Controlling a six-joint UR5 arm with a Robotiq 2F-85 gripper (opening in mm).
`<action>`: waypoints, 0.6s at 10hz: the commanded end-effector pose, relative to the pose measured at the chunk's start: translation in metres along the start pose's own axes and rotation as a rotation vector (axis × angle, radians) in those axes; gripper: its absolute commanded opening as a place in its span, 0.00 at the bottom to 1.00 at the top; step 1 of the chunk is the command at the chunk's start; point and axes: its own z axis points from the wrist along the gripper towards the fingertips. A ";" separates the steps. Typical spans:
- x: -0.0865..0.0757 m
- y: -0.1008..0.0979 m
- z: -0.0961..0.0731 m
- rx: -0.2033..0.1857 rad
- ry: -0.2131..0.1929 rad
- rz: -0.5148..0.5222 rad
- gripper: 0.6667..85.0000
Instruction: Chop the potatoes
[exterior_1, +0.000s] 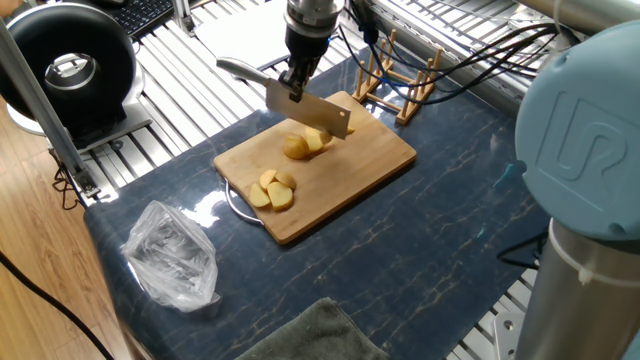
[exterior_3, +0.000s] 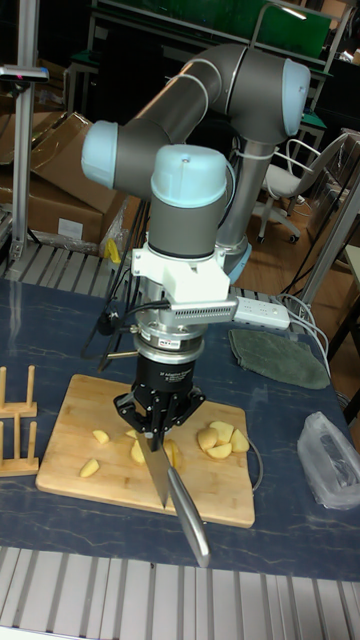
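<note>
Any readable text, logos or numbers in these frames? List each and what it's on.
"UR": embossed logo on the pale blue joint cap of the robot arm, fixed view.
Small red mark on the silver coupling ring above the hand: too small to read.
Faint print on the hand's black body: blurred, unreadable.
Round black appliance: no legible text.
Nothing readable on the knife, bamboo board or potatoes.

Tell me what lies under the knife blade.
Under the knife held by the hand sit cut potato pieces on the bamboo board. The blade hides any pieces behind it.
</note>
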 end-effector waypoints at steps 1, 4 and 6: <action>0.005 -0.004 0.001 0.013 0.006 -0.070 0.00; 0.021 -0.001 -0.002 0.034 0.056 -0.176 0.00; 0.025 0.004 -0.005 0.025 0.067 -0.169 0.00</action>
